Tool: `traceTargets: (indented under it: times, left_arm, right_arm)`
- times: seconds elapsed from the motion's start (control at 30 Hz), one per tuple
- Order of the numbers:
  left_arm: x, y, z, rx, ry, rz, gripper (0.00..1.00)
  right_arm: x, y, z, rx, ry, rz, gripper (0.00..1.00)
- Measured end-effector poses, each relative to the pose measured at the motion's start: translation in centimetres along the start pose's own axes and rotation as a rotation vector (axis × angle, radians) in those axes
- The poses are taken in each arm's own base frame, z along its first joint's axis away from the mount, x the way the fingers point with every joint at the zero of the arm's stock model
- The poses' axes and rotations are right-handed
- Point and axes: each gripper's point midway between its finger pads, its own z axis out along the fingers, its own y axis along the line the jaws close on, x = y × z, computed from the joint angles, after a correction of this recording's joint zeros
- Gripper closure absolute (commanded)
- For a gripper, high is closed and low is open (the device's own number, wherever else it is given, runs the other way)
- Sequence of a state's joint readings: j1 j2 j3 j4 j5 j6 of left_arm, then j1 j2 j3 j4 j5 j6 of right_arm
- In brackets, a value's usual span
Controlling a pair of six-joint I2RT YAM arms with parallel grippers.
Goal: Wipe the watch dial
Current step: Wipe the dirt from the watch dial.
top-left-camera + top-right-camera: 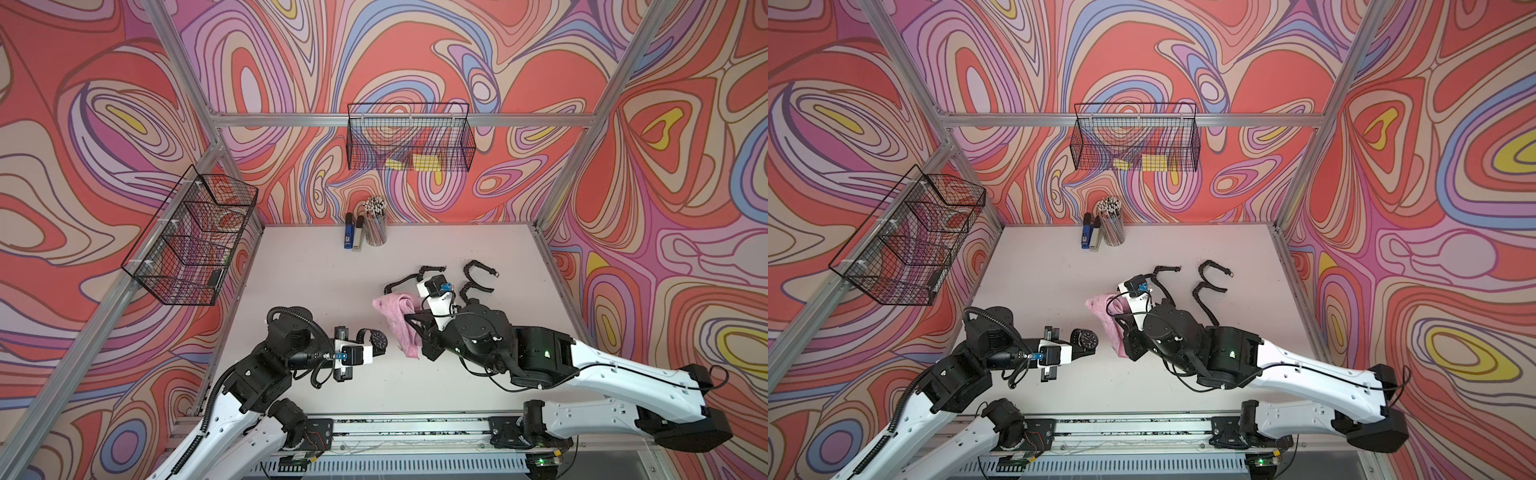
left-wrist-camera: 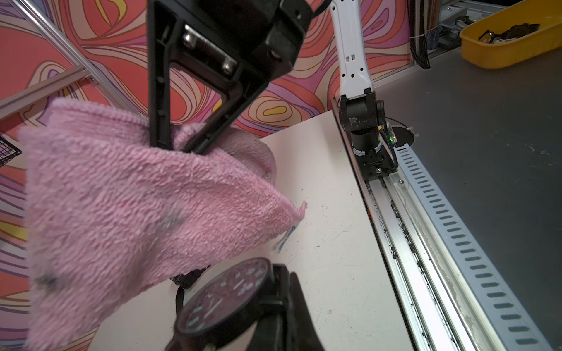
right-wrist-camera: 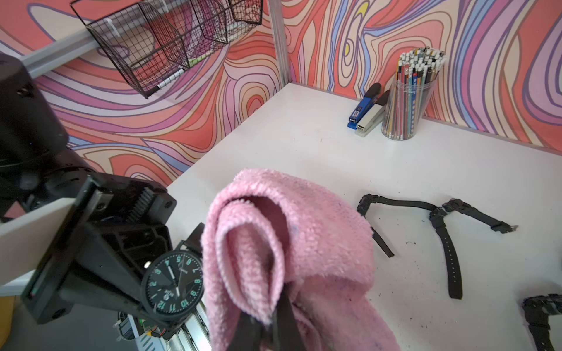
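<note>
Right wrist view is showing the left tool [image 3: 144,302] clamping the black watch [image 3: 172,285] by its strap, holding it up near the front of the worktop [image 3: 304,136]. The right tool [image 3: 267,325] is pinching a folded pink cloth [image 3: 292,237], which is hanging just beside the dial [image 2: 225,299]; whether the two are touching, I cannot tell. Loose watch straps [image 1: 478,270] are lying farther back on the worktop, well apart from the watch.

Watch [image 1: 379,338] clamped in left end effector [image 1: 374,350], pink cloth [image 1: 398,318] just beside
</note>
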State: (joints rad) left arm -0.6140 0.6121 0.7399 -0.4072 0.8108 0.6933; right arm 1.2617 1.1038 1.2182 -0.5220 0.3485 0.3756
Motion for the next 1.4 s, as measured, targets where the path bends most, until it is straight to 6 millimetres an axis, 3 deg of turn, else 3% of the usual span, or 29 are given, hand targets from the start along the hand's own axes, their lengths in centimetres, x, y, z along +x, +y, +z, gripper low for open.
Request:
traceTargets:
  times: [0.33, 0.8, 1.03, 1.27, 1.4]
  left_arm:
    - [0.6, -0.2, 0.1, 0.01, 0.024, -0.03, 1.0]
    - [1.5, -0.6, 0.1, 0.025, 0.06, -0.053, 1.0]
    - [2.0, 0.2, 0.0, -0.018, 0.093, -0.058, 1.0]
    - [1.4, 0.3, -0.4, -0.04, 0.075, -0.045, 1.0]
    - [0.5, 0.4, -0.7, -0.047, 0.046, -0.02, 1.0]
  right_arm:
    - [3.1, 4.4, 4.3, -0.157, 0.115, -0.056, 1.0]
    - [3.3, 9.8, 1.9, -0.288, 0.106, -0.071, 1.0]
    - [3.2, 8.4, 3.2, -0.271, 0.081, -0.023, 1.0]
    - [2.2, 2.3, 6.0, -0.19, 0.067, 0.052, 1.0]
    - [3.1, 1.8, 7.5, -0.198, 0.11, 0.051, 1.0]
